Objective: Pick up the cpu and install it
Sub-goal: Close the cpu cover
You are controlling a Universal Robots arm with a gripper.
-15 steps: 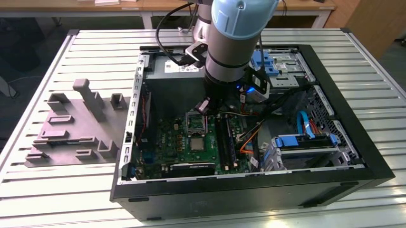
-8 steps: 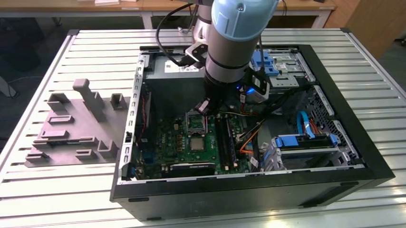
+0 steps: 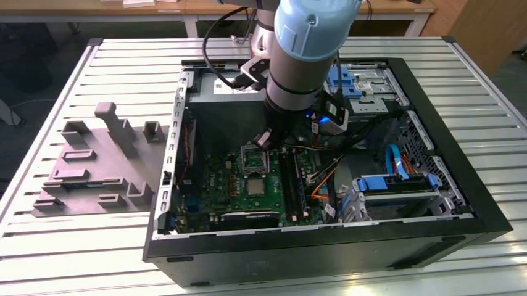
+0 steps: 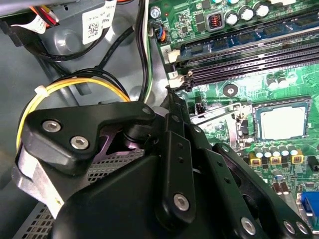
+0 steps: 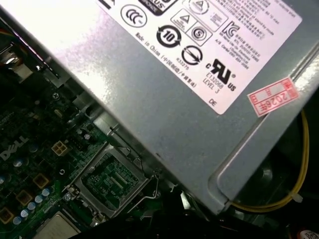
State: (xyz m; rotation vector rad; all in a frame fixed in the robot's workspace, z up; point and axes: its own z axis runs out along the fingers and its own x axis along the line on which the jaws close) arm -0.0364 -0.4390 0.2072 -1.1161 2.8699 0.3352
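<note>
Arm reaches down into the open computer case point(image 3: 329, 253), which lies on the slatted table point(image 3: 99, 246).

Gripper point(image 3: 268, 140) hangs low over the green motherboard point(image 3: 247, 203), right above the hinged metal frame point(image 3: 255, 159) of the chip socket. That frame stands flipped open.

The gripper is closed. The second wrist view gives me its black linkage point(image 4: 164, 164) and the bolts on it. I see nothing held in it.

The cpu point(image 3: 257, 187) is down on the board just beside the hinged frame, on the side away from the grey power supply point(image 3: 218, 117). It lies flat, pale top up, inside its dark square surround. In the second wrist view the cpu point(image 4: 281, 122) looks level and clear of the gripper. In the first wrist view a pale corner of the cpu point(image 5: 55, 230) shows next to the hinged frame point(image 5: 112, 179), with the labelled power supply point(image 5: 174, 99) on the frame's other side.

Memory slots point(image 4: 249, 64) run near the frame. Yellow wires point(image 4: 75, 84) loop behind the linkage. Grey fixture blocks point(image 3: 91, 166) sit on the table well apart from the frame, outside the case.
</note>
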